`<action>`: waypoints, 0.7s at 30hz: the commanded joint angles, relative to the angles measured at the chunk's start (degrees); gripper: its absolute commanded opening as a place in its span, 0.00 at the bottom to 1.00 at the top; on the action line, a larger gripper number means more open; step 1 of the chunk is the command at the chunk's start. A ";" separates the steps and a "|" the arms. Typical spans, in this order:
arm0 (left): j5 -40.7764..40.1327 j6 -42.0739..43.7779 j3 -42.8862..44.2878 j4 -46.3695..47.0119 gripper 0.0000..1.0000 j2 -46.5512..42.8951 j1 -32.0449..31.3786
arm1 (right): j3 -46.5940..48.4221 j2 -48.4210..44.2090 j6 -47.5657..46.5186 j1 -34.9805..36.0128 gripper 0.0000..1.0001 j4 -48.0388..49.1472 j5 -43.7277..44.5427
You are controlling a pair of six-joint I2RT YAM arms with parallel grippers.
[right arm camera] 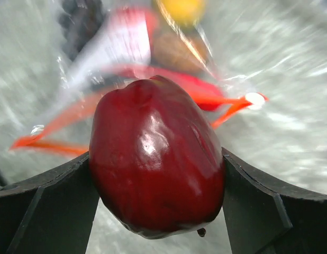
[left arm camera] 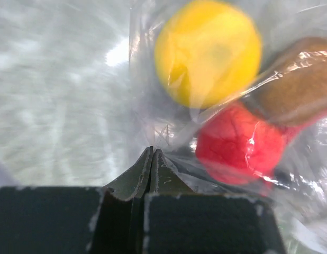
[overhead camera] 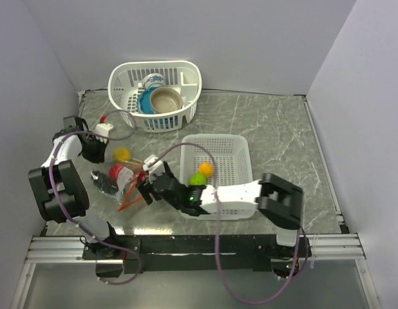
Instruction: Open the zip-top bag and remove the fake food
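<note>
Two grippers meet over the left part of the marbled table [overhead camera: 276, 141], where the zip-top bag [overhead camera: 115, 180] lies flat just left of the near white basket [overhead camera: 243, 161]. In the left wrist view the left gripper [left arm camera: 151, 159] is pressed fully together, its tips pinching the bag's clear, crinkled film. Right beyond those tips a yellow fruit [left arm camera: 208, 50] and a red piece [left arm camera: 237, 143] sit inside the plastic. The right gripper [overhead camera: 146, 188] reaches in from the basket side. Its jaws stand wide and clamp a red apple [right arm camera: 155, 159], one finger [right arm camera: 42, 211] on each flank. The apple shows bare, with no film over it, and it is held above the bag's mouth. The orange-red zip strip [right arm camera: 42, 143] runs across behind it, blurred, and dark grapes [right arm camera: 81, 24] show further back in the bag. A green lime [overhead camera: 197, 179] and an orange fruit [overhead camera: 205, 168] lie touching in the near basket's left half, midway along. The far basket [overhead camera: 186, 67] at the back wall holds a blue bowl [overhead camera: 146, 103] and a beige bowl [overhead camera: 167, 100]
</note>
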 commanded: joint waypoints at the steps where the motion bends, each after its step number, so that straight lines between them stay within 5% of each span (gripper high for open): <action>1: 0.30 -5.54 4.91 0.58 0.01 -2.75 0.09 | -4.21 -10.48 -0.79 -0.19 0.42 1.49 9.56; 7: 6.54 -6.25 4.93 -5.40 0.01 -6.52 -2.54 | -12.82 -19.45 8.85 -7.98 0.32 -4.92 28.18; 11: 8.04 -6.86 3.26 -7.86 0.01 -8.63 -4.22 | -12.94 -19.39 24.67 -17.39 0.37 -18.71 27.69; 15: 7.70 -6.25 1.94 -7.70 0.01 -9.43 -4.22 | -8.03 -15.09 26.55 -18.56 0.70 -27.86 31.20; 16: 7.17 -6.25 1.15 -7.26 0.01 -9.43 -4.22 | -7.14 -13.77 26.11 -18.56 0.87 -28.40 31.03; 18: 4.90 -5.90 0.27 -5.33 0.01 -8.55 -4.22 | -5.30 -13.06 23.83 -17.52 1.00 -27.97 29.89; 21: 0.68 -5.64 -1.49 -2.08 0.01 -6.36 -4.22 | -4.15 -13.93 18.74 -13.66 1.00 -24.20 31.46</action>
